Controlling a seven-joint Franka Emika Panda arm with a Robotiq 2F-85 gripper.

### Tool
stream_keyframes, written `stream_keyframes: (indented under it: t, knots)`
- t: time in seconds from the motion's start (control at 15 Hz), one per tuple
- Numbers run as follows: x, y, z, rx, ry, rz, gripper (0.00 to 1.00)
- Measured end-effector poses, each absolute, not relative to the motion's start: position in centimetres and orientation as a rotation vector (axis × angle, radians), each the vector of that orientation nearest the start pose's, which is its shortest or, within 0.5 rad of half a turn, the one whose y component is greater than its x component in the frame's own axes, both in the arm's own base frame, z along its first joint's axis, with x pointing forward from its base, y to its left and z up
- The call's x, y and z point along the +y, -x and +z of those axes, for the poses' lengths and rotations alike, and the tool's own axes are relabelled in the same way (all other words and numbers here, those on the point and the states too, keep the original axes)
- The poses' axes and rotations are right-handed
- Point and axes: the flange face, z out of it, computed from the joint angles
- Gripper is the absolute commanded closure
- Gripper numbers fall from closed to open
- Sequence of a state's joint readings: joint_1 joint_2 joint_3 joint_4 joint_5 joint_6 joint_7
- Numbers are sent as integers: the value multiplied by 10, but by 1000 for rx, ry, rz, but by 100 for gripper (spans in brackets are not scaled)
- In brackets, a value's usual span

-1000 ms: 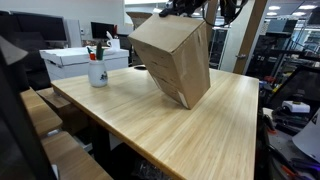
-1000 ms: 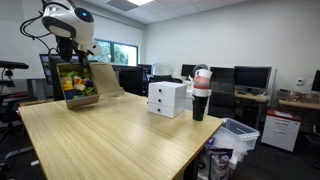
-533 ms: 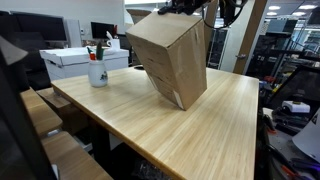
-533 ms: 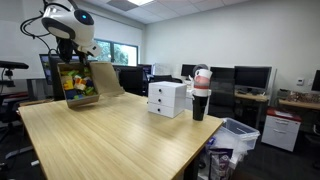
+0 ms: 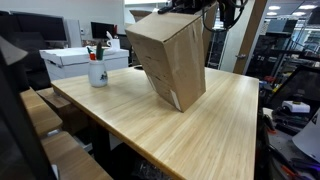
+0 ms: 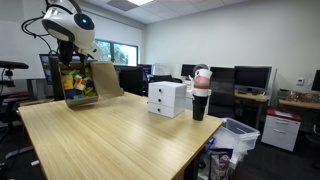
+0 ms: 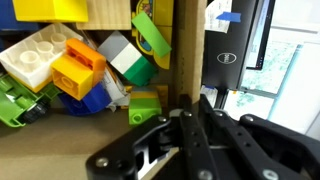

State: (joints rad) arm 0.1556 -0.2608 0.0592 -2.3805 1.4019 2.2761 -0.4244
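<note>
Cardboard is seen pinched between the fingers of the end effector [image 7: 185, 108] in the wrist view: the jaws are closed on one wall of the cardboard box [image 7: 185, 40]. In an exterior view the cardboard box [image 5: 170, 60] is held from above by its top edge and is strongly tilted over the tabletop [image 5: 210, 135], near a far corner of it. The lowest corner of the box is very near the wood; whether it touches cannot be told. Coloured toy blocks [image 7: 75, 75] are piled inside against the lower wall, and none is seen lying on the tabletop. So the grasp and the tipping are judged as done, while the emptying is judged as not yet begun, because the contents are all inside. A white mug [image 5: 97, 71] and a white drawer unit [image 6: 167, 98] are placed well apart from the box, toward another edge.
</note>
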Motion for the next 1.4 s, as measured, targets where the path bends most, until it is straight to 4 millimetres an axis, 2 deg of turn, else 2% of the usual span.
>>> stream_keyframes:
  t: [0.67,1.4]
  knots:
    - [125,-465,449,242,1961,-327,96]
    - [111,-459,431,277,1841,-358,96]
